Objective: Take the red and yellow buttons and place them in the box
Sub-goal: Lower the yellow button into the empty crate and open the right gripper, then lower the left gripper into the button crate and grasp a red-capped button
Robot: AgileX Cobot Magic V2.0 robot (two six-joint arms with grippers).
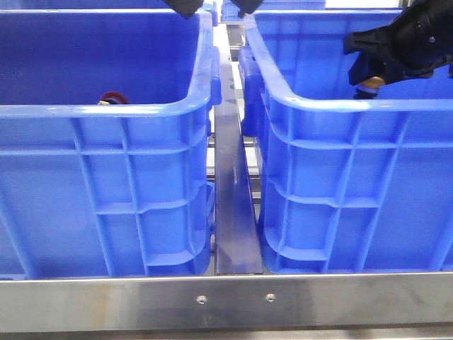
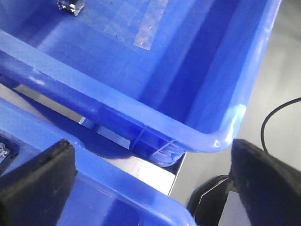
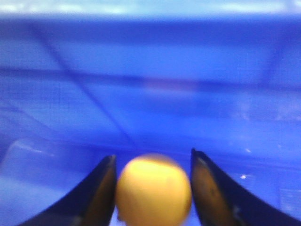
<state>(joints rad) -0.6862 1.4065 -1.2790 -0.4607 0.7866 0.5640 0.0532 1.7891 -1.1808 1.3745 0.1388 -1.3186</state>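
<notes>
1. Two blue crates fill the front view: the left crate (image 1: 106,177) takes the left half of the frame and the right crate (image 1: 354,184) the right half, side by side but apart.
2. A dark metal rail (image 1: 232,212) runs up the centre of the frame in the gap between them, and a steel bar (image 1: 226,301) crosses the bottom edge.
3. My right arm (image 1: 410,35) reaches in from the upper right of the front view, over the right crate's near rim.
4. My right pincer (image 3: 153,188) grips the yellow button (image 3: 154,188); in the right wrist view its round cap sits bottom centre, touching both fingers, with blurred blue crate wall behind.
5. My left pincer (image 2: 155,183) is spread wide and holds nothing; its fingers (image 2: 40,181) sit in the two bottom corners of the left wrist view, above a crate rim (image 2: 141,127) and the gap between the crates.
6. The red button (image 1: 113,98) shows as a small dark red shape inside the left crate, left of centre in the front view, just above the near rim.
</notes>
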